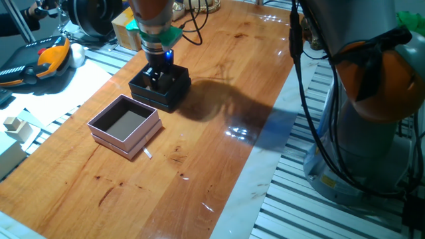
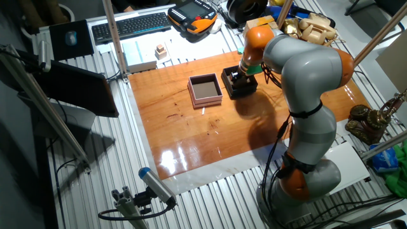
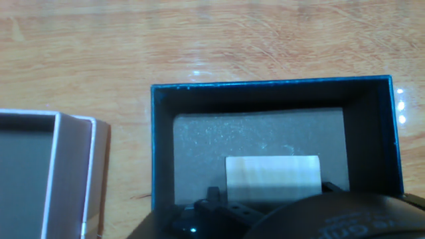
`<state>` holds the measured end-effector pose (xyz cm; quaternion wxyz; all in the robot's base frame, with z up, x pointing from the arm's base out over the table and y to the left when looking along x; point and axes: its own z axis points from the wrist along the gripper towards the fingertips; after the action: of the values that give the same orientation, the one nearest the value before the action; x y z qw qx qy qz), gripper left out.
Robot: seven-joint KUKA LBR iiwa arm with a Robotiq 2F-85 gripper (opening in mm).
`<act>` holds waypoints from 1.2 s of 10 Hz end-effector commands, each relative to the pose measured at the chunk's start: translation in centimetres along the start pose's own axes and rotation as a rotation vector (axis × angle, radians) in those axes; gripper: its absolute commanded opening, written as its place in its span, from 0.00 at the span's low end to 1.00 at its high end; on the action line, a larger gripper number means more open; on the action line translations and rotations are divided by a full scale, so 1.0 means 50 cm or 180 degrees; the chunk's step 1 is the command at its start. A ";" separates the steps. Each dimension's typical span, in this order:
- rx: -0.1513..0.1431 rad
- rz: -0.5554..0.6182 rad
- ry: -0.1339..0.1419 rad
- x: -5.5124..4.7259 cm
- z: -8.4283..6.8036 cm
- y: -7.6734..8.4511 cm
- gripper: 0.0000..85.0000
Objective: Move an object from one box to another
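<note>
Cube sits inside the black box beneath the claw, apparently for delivery; whether the claw grips it cannot be told.

The pale cube lies flat on the black box's grey floor, right below the jaws. The pink box stands just beside, dark-floored.

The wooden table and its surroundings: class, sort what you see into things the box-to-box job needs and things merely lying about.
Needed: wooden cube, black box, pink box, the tool.

Lying about: keyboard, pale blocks, orange handset, brass ornament.
</note>
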<state>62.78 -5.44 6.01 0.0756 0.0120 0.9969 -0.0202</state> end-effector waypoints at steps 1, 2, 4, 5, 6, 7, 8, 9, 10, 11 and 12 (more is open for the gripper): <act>0.0000 0.0000 -0.0005 -0.002 -0.004 0.000 0.80; 0.0004 0.0004 -0.0010 -0.004 -0.014 0.002 0.80; -0.0004 0.0049 0.0015 -0.013 -0.054 0.012 0.80; -0.0004 0.0059 0.0015 -0.016 -0.071 0.015 0.80; -0.0014 0.0046 0.0030 -0.021 -0.087 0.015 0.80; -0.0022 0.0013 0.0074 -0.029 -0.108 0.014 0.80; -0.0084 -0.0048 0.0168 -0.039 -0.126 0.013 0.80; -0.0142 -0.0057 0.0212 -0.050 -0.142 0.015 0.60; -0.0141 -0.0047 0.0237 -0.057 -0.153 0.022 0.40; -0.0166 -0.0086 0.0314 -0.063 -0.163 0.033 0.00; -0.0186 -0.0094 0.0319 -0.064 -0.170 0.044 0.00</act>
<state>64.69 -2.91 14.76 0.0266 -0.0037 0.9996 0.0082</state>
